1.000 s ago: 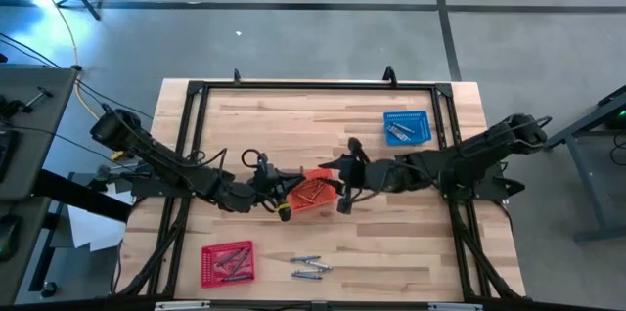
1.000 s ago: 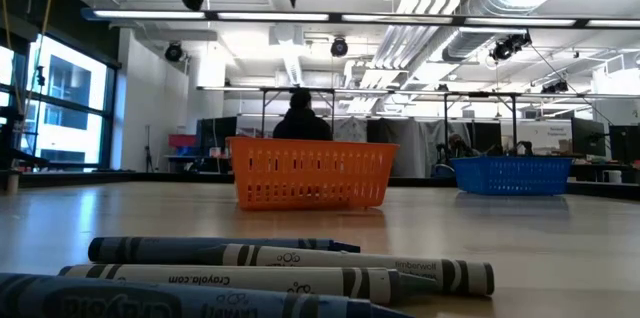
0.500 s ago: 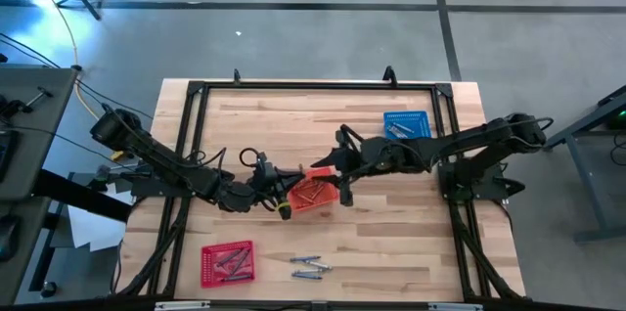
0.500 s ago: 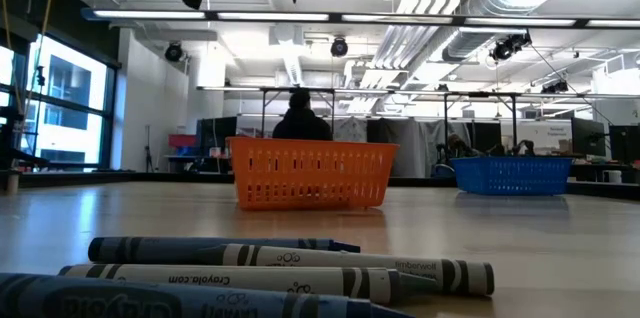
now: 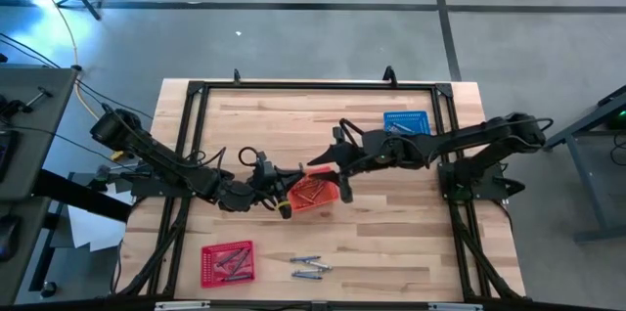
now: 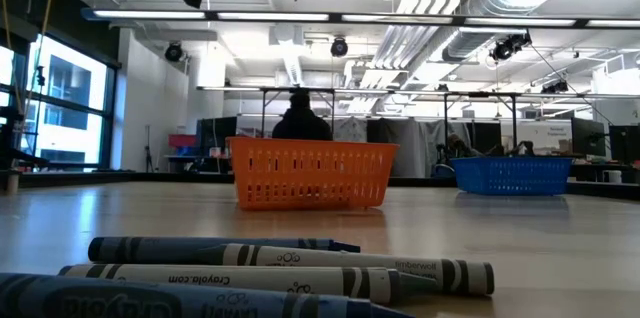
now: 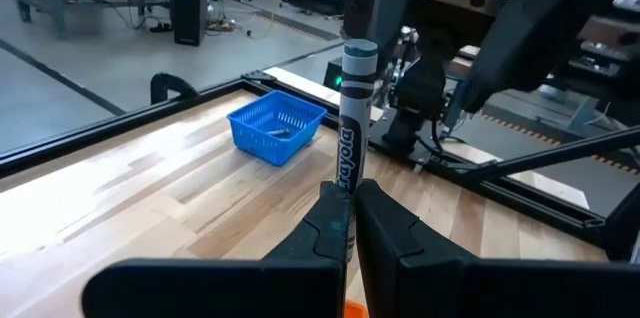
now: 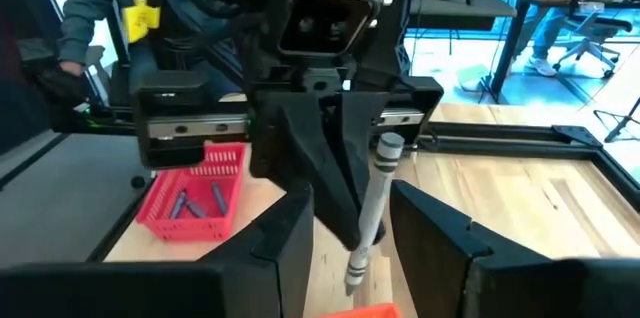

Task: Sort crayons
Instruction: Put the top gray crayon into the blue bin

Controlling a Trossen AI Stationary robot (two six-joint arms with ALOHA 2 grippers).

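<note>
Clearly light, stiff and snappable, the grey crayon (image 7: 351, 123) wants a pinch at its paper-wrapped middle, I judge. My left gripper (image 7: 352, 220) pinches its lower end, upright above the orange basket (image 5: 313, 195); my right gripper (image 8: 350, 223) stands wide around it, not gripping.

The wooden table (image 5: 274, 125) carries three baskets (image 5: 227, 263) and loose crayons (image 5: 309, 268).

The left gripper (image 7: 350, 220) pinches a grey crayon (image 7: 352, 123) upright; behind it a blue basket (image 7: 276, 126) sits on the wooden table (image 7: 150, 193).
</note>
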